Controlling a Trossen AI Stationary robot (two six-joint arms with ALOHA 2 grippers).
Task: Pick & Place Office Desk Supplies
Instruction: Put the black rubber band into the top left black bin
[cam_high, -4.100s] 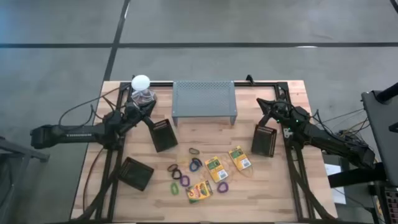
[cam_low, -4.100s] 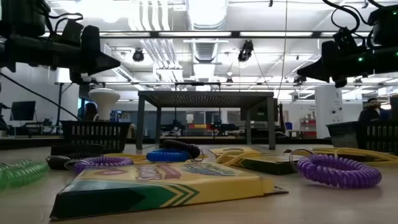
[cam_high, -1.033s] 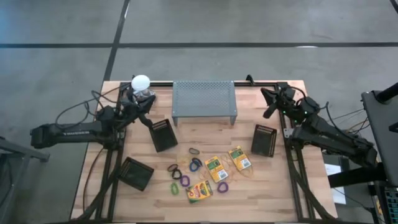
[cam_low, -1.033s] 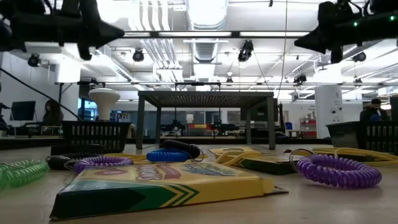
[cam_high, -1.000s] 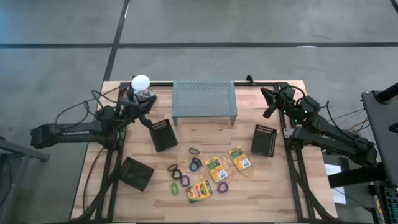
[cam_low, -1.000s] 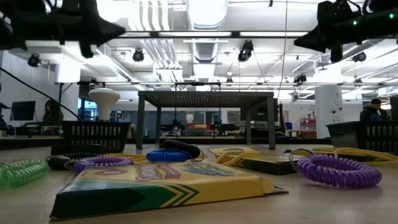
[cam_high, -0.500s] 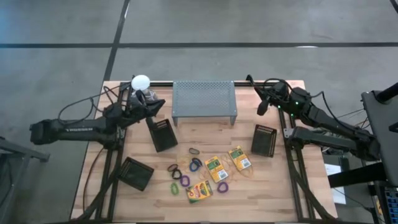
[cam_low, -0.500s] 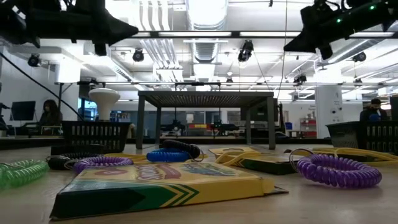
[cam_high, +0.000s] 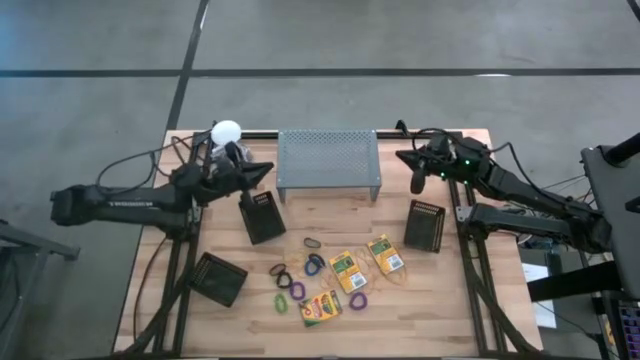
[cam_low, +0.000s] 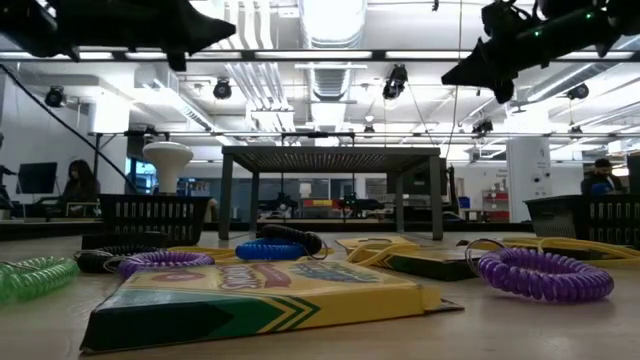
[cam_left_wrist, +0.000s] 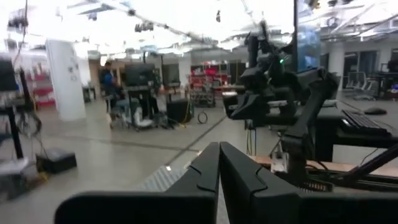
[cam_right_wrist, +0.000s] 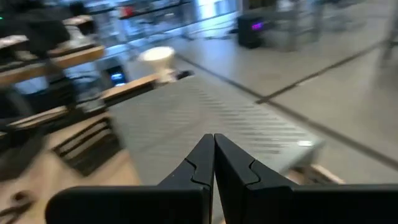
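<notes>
The office desk supplies lie loose on the table's near middle. There are three yellow-and-green crayon boxes (cam_high: 344, 271) (cam_high: 385, 254) (cam_high: 321, 307), purple (cam_high: 298, 291), green (cam_high: 282, 301) and blue (cam_high: 315, 264) loops, and a rubber band (cam_high: 312, 243). My left gripper (cam_high: 268, 170) hangs shut high above the far left, beside the grey stand's left end. My right gripper (cam_high: 400, 158) hangs shut high above the far right, beside the stand's right end. Both are empty and well clear of the supplies.
A grey perforated metal stand (cam_high: 329, 165) sits at the far middle between the two grippers. A white ball-topped object (cam_high: 226, 132) stands at the far left. Three black mesh baskets (cam_high: 263, 216) (cam_high: 425, 224) (cam_high: 219, 278) stand around the supplies. A person sits in the room behind (cam_low: 78, 185).
Both arms have reached inward and risen a little. My left gripper has gone toward the table's right, my right gripper toward its left, each nearing an end of the grey stand. Both have stayed shut. The supplies have not moved.
</notes>
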